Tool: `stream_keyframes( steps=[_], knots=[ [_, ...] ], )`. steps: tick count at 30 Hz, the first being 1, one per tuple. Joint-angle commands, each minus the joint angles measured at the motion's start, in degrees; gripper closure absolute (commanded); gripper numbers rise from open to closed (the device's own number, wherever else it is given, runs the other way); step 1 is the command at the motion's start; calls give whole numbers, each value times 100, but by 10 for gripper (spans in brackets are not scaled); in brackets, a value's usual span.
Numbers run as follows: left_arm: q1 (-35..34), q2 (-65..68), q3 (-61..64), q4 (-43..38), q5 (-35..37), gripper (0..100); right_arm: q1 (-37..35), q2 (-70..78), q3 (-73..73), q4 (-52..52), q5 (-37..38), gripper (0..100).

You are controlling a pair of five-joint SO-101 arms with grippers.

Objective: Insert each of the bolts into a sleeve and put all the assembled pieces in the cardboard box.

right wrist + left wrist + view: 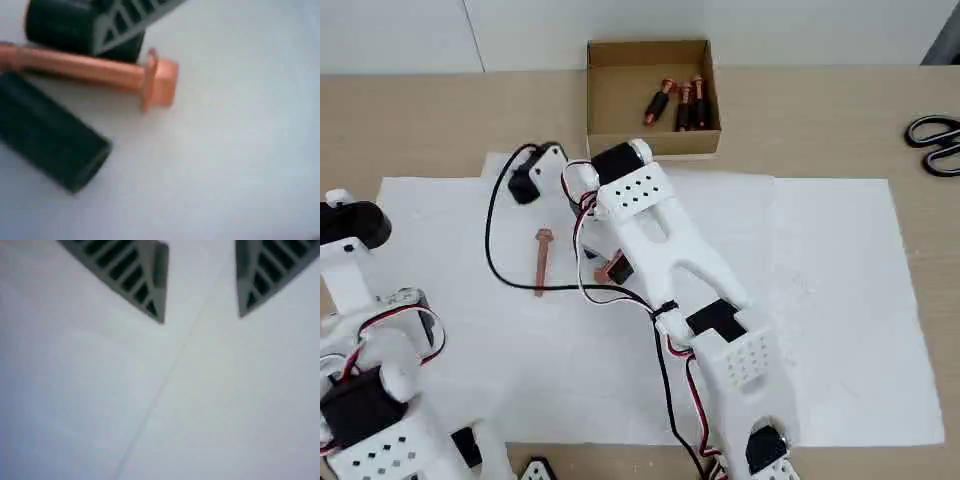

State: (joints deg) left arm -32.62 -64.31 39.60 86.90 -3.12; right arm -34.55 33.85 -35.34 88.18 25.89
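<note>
While your right claw point(120, 27) is hovering, and I cannot tell its grip, the bolt point(100, 72) is lying just beside it, askew to the loose sleeve point(50, 135). You are risking knocking it rolling. Your left claw point(200, 317) is gaping wide, empty.

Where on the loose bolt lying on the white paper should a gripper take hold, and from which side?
Likely mid-shank, coming straight down from above, jaws closing across its length. The bolt lies flat on the paper, head toward the cardboard box, its tip near a black cable.
</note>
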Motion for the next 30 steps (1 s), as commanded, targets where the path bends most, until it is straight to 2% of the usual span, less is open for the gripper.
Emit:
stream_keyframes(
  steps=[1, 6, 13, 19, 22, 28, 30],
  knots=[
    [9, -70, -48, -9, 18, 913, -4, -40, -53, -365, -1248, 854],
    [0, -70, -48, -9, 18, 913, -101, -75, -62, -505, -3015, 854],
    [18, -70, -48, -9, 18, 913, -286, -84, -62, -356, -4800, 852],
    [18, -70, -48, -9, 18, 913, -295, -259, -62, -295, -5081, 854],
    [26, -70, -48, -9, 18, 913, -277, -532, -62, -233, -5451, 854],
    [26, -70, -48, 0, 18, 913, -136, -796, -62, -453, -5451, 852],
    [18, -70, -48, 0, 18, 913, -110, -813, -62, -497, -5248, 852]
  ],
)
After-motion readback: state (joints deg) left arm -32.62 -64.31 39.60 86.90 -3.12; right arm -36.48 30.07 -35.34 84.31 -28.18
